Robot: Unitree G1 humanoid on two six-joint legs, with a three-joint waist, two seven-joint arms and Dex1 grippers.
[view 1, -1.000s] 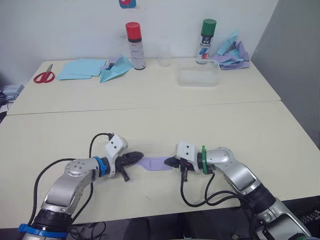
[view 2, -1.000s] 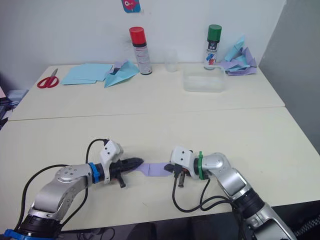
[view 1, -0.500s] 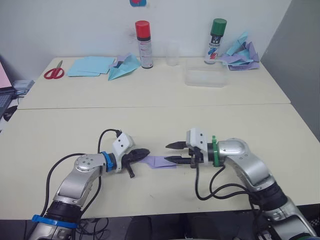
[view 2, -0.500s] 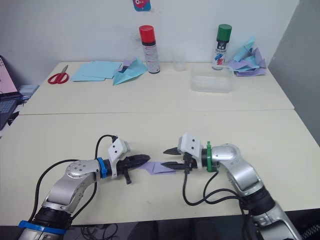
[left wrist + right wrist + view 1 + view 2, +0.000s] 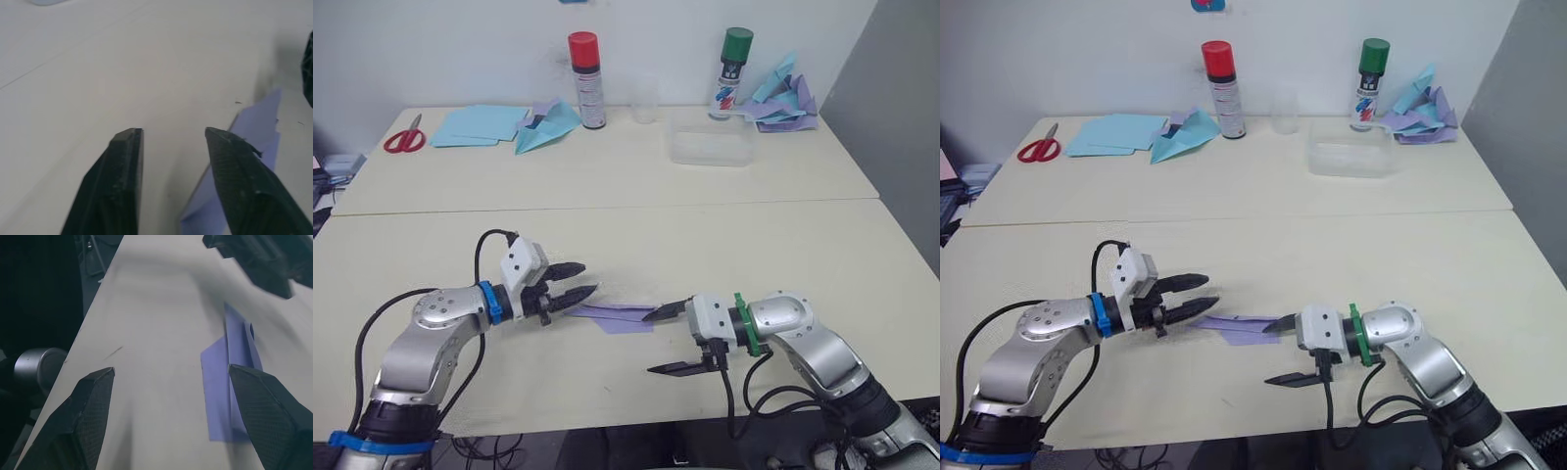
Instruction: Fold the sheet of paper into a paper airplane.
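Near the front edge of the table (image 5: 862, 255), between the two grippers, the folded lavender paper (image 5: 617, 317) lies flat, pointed toward the left. Left gripper (image 5: 576, 292) hovers at that tip, fingers spread a little, gripping nothing; from the left wrist, one finger (image 5: 239, 186) is over the paper's edge. Right gripper (image 5: 668, 340) sits just beside the other end, fingers wide apart and empty. Far back stand a red-capped can (image 5: 585, 67), a green-capped can (image 5: 732, 61), a clear tray (image 5: 710, 149), scissors (image 5: 401, 137), blue sheets (image 5: 475, 125) and a heap of paper planes (image 5: 781, 96)

Head stereo overhead; wrists close on table (image 5: 862, 245)
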